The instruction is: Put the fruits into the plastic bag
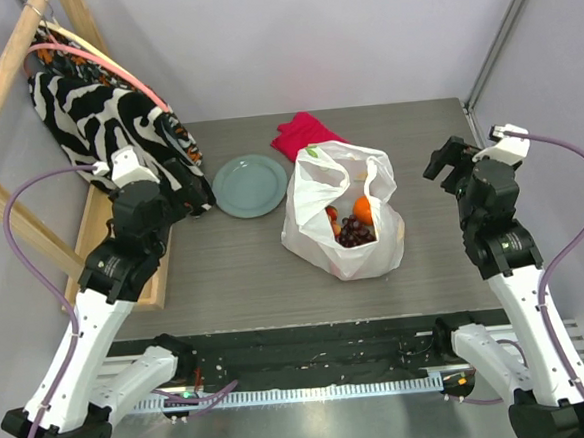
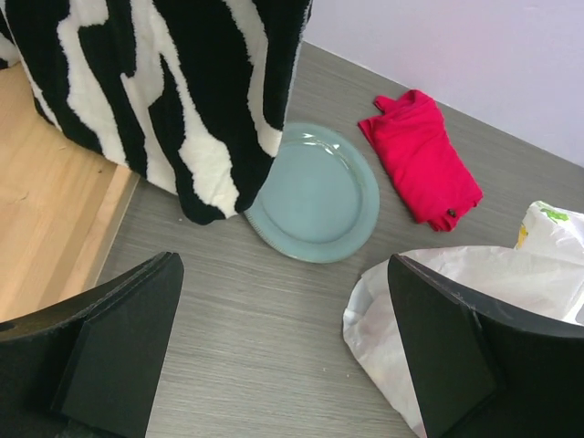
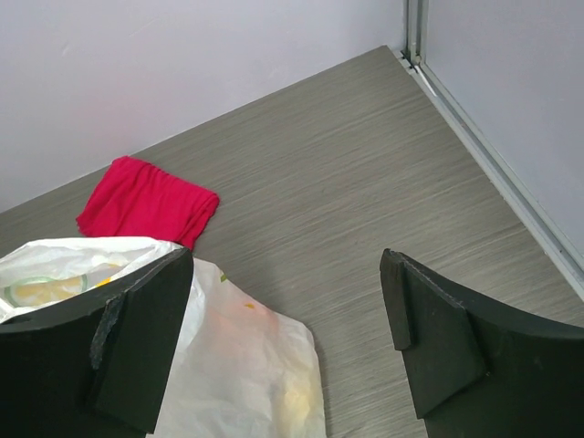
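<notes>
The white plastic bag stands open in the middle of the table. Inside it I see the dark purple grape bunch, an orange and a red fruit; the other fruits are hidden by the bag. The bag also shows in the left wrist view and in the right wrist view. My left gripper is open and empty, raised at the table's left side. My right gripper is open and empty, raised to the right of the bag. No fruit lies on the table.
A grey-green plate lies left of the bag, bare. A crimson cloth lies behind the bag. Zebra-striped clothing hangs on a wooden frame at the far left. A metal rail edges the table's right side.
</notes>
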`<state>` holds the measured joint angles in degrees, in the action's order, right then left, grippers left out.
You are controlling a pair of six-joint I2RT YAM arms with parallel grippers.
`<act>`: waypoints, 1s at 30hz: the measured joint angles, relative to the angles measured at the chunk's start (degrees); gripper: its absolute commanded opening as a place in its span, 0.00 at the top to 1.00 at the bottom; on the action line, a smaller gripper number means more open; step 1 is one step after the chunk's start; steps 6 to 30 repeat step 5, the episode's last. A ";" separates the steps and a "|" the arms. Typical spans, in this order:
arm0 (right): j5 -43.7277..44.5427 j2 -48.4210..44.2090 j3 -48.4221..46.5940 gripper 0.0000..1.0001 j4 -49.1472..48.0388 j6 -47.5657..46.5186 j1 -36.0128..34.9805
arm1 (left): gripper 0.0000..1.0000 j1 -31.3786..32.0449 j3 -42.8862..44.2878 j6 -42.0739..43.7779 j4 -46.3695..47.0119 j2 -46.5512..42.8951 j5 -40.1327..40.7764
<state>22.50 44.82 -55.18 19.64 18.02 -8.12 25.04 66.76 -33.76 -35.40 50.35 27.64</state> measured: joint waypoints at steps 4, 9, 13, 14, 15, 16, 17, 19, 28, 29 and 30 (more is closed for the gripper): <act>0.57 -0.20 0.24 0.08 -1.18 -0.02 0.00 | 0.00 0.00 0.00 0.00 -0.11 0.04 0.26; 0.63 -0.22 0.26 0.08 -1.46 -0.02 0.00 | 0.00 0.00 0.00 0.00 -0.11 0.07 0.24; 0.63 -0.22 0.26 0.08 -1.46 -0.02 0.00 | 0.00 0.00 0.00 0.00 -0.11 0.07 0.24; 0.63 -0.22 0.26 0.08 -1.46 -0.02 0.00 | 0.00 0.00 0.00 0.00 -0.11 0.07 0.24; 0.63 -0.22 0.26 0.08 -1.46 -0.02 0.00 | 0.00 0.00 0.00 0.00 -0.11 0.07 0.24; 0.63 -0.22 0.26 0.08 -1.46 -0.02 0.00 | 0.00 0.00 0.00 0.00 -0.11 0.07 0.24; 0.63 -0.22 0.26 0.08 -1.46 -0.02 0.00 | 0.00 0.00 0.00 0.00 -0.11 0.07 0.24; 0.63 -0.22 0.26 0.08 -1.46 -0.02 0.00 | 0.00 0.00 0.00 0.00 -0.11 0.07 0.24; 0.63 -0.22 0.26 0.08 -1.46 -0.02 0.00 | 0.00 0.00 0.00 0.00 -0.11 0.07 0.24; 0.63 -0.22 0.26 0.08 -1.46 -0.02 0.00 | 0.00 0.00 0.00 0.00 -0.11 0.07 0.24; 0.63 -0.22 0.26 0.08 -1.46 -0.02 0.00 | 0.00 0.00 0.00 0.00 -0.11 0.07 0.24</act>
